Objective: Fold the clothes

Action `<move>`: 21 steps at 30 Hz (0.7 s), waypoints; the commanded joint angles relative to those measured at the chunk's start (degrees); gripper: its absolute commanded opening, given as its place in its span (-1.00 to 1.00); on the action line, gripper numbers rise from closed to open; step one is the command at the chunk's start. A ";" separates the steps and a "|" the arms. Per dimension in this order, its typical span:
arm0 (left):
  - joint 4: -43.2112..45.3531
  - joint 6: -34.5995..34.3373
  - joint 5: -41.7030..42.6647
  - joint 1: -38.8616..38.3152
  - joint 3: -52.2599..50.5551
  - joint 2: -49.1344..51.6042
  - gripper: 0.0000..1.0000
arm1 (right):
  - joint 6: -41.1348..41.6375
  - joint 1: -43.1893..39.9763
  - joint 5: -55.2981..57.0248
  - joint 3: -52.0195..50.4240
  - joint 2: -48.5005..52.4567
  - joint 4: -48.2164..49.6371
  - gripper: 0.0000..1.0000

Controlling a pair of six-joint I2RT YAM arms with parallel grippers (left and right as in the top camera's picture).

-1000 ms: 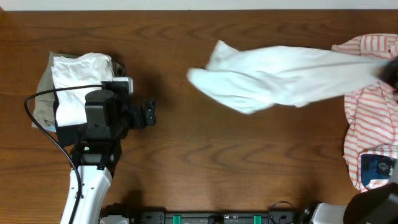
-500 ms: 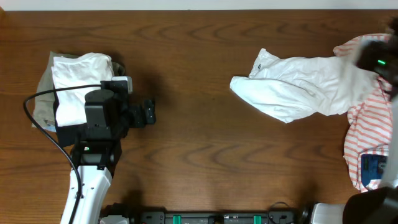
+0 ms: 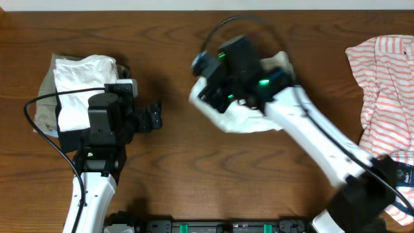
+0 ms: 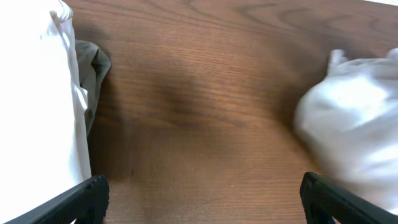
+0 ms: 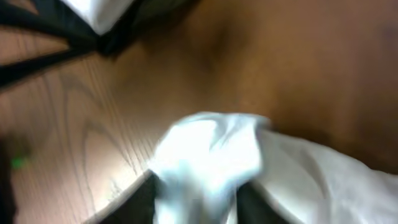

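Both arms are white tubes ending in boxy black wrist housings: the left arm [image 3: 90, 194] has a looping black cable [image 3: 29, 107], a white camera block [image 3: 126, 86] and a black left gripper [image 3: 154, 118], while the right arm [image 3: 317, 137] shows green lights [image 3: 262, 82] and an arching black cable [image 3: 223, 24].

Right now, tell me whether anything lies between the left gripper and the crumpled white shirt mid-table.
Nothing visible does: only bare table separates the open left gripper from the white shirt. The right arm reaches over the shirt from the other side, outside that gap.
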 commanded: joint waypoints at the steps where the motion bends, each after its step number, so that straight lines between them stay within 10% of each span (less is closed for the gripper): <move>1: 0.13 -0.37 0.13 -0.24 1.20 0.22 0.96 | 0.31 0.28 8.79 0.83 2.12 0.55 0.03; 12: -2.14 -0.55 7.61 -1.31 1.20 0.37 0.96 | 4.04 -13.00 17.90 0.85 -0.24 -4.35 0.25; 21: -0.94 4.15 -8.70 -19.61 1.77 7.32 0.96 | 18.60 -29.51 17.94 0.85 -0.31 -9.49 0.29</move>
